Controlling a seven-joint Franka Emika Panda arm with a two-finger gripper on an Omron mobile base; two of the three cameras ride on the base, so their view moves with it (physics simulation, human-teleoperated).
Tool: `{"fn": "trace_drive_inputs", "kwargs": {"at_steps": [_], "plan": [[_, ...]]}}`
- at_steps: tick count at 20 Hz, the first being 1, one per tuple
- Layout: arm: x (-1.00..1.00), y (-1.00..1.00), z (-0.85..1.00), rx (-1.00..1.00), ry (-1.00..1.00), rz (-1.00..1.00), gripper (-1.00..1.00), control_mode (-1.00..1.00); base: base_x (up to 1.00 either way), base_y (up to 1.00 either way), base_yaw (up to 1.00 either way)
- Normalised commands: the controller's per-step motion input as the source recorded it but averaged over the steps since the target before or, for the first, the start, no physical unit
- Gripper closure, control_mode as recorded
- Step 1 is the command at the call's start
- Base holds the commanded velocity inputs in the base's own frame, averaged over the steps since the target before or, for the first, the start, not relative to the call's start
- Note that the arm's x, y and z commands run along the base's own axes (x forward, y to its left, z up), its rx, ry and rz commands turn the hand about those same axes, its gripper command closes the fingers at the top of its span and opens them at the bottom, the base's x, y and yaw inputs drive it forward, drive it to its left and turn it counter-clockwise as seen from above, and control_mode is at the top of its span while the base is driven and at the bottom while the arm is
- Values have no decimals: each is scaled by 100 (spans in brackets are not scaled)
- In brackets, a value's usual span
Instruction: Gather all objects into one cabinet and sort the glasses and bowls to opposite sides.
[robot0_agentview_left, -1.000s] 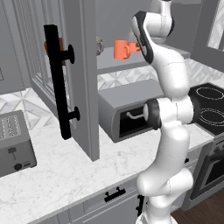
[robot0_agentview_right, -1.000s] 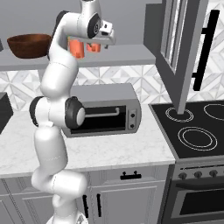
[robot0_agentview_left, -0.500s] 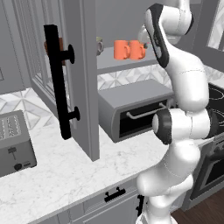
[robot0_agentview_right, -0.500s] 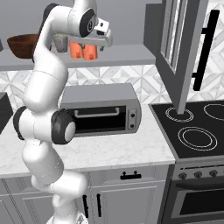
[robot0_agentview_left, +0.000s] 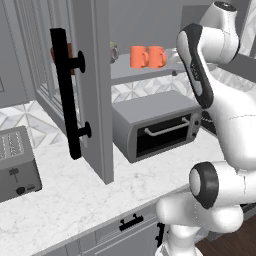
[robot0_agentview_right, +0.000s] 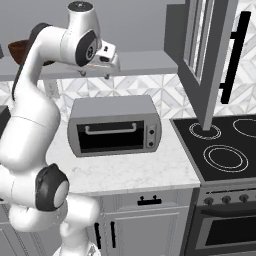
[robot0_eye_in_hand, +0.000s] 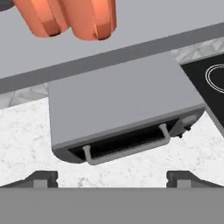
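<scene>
Two bright orange handled mugs (robot0_agentview_left: 148, 56) stand side by side on flat grey cabinet shelf (robot0_agentview_left: 145, 73). Two-finger gripper (robot0_eye_in_hand: 112, 177) spread wide, holding nothing. Likely between placements; next: fetch another item.

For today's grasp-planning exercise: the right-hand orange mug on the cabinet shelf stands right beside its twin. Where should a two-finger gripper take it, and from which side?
Probably pinch the right orange mug across its upright round body, coming from the open front of the shelf. The left orange mug crowds its left side, so approaching sideways looks blocked.
</scene>
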Motion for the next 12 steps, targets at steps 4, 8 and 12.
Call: {"fn": "trace_drive_inputs", "kwargs": {"at_steps": [4,8,12], "plan": [[-100,13,-76,0,0,1,-100,-100,0,0,0],[-100,3,-73,0,-1,1,-100,-100,0,0,0],[-100,0,-58,0,-1,1,-100,-100,0,0,0]]}}
